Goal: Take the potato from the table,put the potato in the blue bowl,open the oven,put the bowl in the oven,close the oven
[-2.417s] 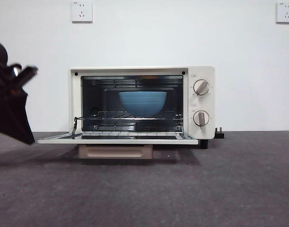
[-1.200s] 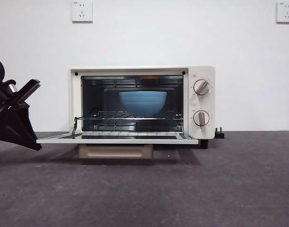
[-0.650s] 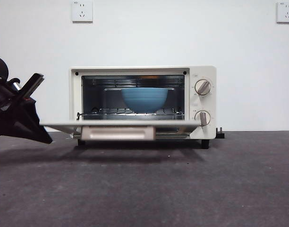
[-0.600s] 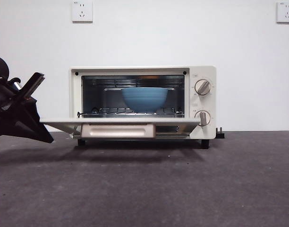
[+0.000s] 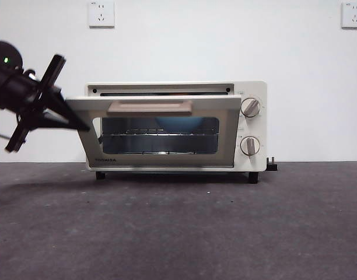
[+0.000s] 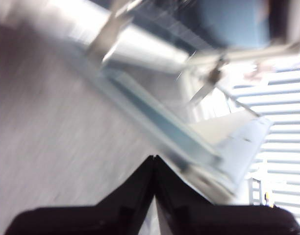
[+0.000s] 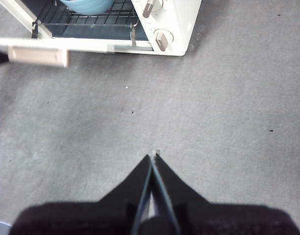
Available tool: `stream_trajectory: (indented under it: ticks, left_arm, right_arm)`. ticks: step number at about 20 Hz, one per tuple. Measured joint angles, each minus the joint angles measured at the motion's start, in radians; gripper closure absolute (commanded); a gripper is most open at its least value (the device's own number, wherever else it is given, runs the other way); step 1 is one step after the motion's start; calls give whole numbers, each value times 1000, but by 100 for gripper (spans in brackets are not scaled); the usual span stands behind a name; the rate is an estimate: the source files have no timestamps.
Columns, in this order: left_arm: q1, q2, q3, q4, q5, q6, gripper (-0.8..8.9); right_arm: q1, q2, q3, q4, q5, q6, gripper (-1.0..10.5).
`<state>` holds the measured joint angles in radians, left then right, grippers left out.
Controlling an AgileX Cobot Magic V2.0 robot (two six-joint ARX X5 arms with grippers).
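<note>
Left claw [image 5: 79, 123], closed and empty, props cream-white toaster oven's [image 5: 248, 125] glass door [image 5: 158, 133] nearly closed over blue bowl [image 7: 86, 5]; right claw [image 7: 153, 157] closed, idle.

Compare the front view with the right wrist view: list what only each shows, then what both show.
Front view only: two wall sockets, the plug behind the oven, and the left tool at the door's corner.
Right wrist view only: the right tool, shut, over bare table away from the oven.
Both: the oven, its half-raised door, handle, two knobs, and the blue bowl inside.

Both tools [image 6: 154, 159] [image 7: 153, 157] closed, empty.
</note>
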<state>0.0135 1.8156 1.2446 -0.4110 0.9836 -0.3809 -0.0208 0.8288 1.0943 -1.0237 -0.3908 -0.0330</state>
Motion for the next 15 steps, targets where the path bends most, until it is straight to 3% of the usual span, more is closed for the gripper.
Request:
stream_trajectory:
  ticks: [5, 15]
  left_arm:
    - [-2, 0, 131, 33, -13, -73, 822]
    - [-8, 0, 173, -10, 3, -91, 822]
  right_arm:
    - [0, 0, 0, 0, 0, 0, 958]
    - [0, 0, 0, 1, 0, 0, 958]
